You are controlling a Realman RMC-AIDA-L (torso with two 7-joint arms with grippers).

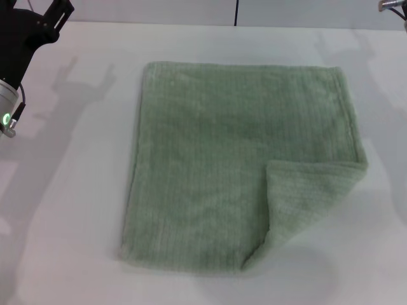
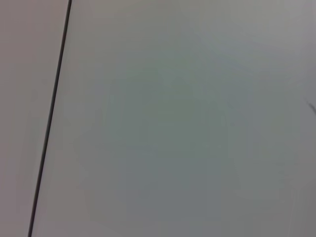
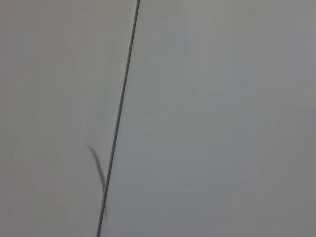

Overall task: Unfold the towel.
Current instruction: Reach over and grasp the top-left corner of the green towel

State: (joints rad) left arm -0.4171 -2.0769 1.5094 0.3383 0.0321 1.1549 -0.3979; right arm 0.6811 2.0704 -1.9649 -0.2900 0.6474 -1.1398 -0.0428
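Observation:
The pale sage-green towel (image 1: 235, 159) lies spread nearly flat on the white table (image 1: 70, 190) in the head view. Its near right corner (image 1: 305, 197) is folded over onto the cloth as a triangular flap. My left arm (image 1: 25, 38) is raised at the far left, well away from the towel. Only a sliver of my right arm (image 1: 393, 5) shows at the far right top corner. Neither wrist view shows the towel or any fingers, only bare pale surface.
A dark seam (image 1: 236, 13) runs at the table's far edge. The same kind of dark line crosses the left wrist view (image 2: 49, 118) and the right wrist view (image 3: 118, 118). White tabletop surrounds the towel on all sides.

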